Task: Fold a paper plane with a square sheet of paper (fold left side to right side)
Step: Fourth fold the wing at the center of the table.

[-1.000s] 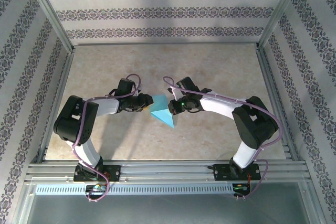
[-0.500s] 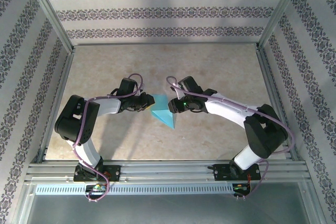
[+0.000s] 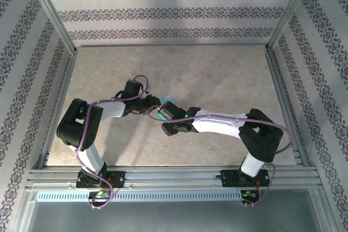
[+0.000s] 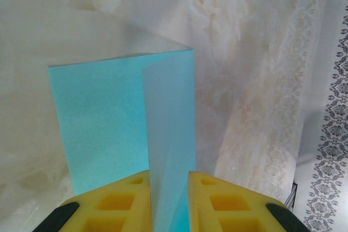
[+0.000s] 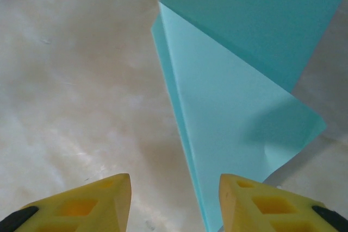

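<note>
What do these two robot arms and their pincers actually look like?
Both the left arm and the right arm have white links, bulky black joints and a thin purple cable looping along them. Each ends in two fingers of blocky yellow plastic with recessed pockets and black outer edges.

1. The cyan-blue sheet of paper point(image 4: 122, 118) is seen folded over, one crease running lengthwise and a flap standing up from it.
2. Its near edge is between parted yellow fingers point(image 4: 128, 199).
3. A pointed corner point(image 5: 161, 5) is raised above the marbled table.
</note>
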You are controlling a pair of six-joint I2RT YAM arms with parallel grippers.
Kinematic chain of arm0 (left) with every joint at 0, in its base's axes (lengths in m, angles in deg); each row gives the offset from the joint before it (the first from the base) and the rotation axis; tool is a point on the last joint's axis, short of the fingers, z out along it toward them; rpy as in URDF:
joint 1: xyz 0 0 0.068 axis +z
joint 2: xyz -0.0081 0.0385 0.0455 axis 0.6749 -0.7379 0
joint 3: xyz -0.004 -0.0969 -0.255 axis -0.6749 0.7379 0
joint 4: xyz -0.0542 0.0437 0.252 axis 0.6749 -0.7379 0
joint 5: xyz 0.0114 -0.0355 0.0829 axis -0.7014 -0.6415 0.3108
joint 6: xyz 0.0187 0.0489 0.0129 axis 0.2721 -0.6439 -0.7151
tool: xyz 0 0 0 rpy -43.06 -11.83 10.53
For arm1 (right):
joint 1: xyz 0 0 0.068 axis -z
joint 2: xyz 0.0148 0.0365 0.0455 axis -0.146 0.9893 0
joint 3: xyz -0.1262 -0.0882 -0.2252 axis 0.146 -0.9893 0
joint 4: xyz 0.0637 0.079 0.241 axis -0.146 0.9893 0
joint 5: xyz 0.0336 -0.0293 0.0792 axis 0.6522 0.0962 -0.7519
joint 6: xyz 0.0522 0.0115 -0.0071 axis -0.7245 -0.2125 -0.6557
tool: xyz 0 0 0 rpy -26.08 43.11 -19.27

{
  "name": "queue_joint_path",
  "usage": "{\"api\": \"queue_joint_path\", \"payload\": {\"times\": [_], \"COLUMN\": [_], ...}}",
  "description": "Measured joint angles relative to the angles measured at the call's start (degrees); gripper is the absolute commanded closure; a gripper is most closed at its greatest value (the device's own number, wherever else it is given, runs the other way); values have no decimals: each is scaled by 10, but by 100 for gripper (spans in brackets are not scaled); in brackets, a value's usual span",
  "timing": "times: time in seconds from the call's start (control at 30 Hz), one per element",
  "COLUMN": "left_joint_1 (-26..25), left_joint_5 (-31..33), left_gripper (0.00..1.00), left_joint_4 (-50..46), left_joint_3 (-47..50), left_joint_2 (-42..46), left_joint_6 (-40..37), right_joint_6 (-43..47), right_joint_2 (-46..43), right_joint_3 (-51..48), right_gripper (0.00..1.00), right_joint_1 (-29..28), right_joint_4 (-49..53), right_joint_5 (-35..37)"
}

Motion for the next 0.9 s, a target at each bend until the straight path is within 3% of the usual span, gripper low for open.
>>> {"api": "queue_joint_path", "payload": {"times": [0.67, 0.9], "left_joint_1": [-5, -5], "left_joint_5": [-14, -14], "left_gripper": [77, 77], "left_joint_4": [0, 0], "left_joint_3": [-17, -17], "left_joint_2": [0, 0], "left_joint_6": [8, 10], "right_joint_6": [12, 15], "right_joint_2": [62, 62], "right_joint_3": [25, 26], "right_gripper": [49, 59], "right_joint_1": [-3, -3], "right_joint_4": [3, 3], "right_joint_5": [79, 89]}}
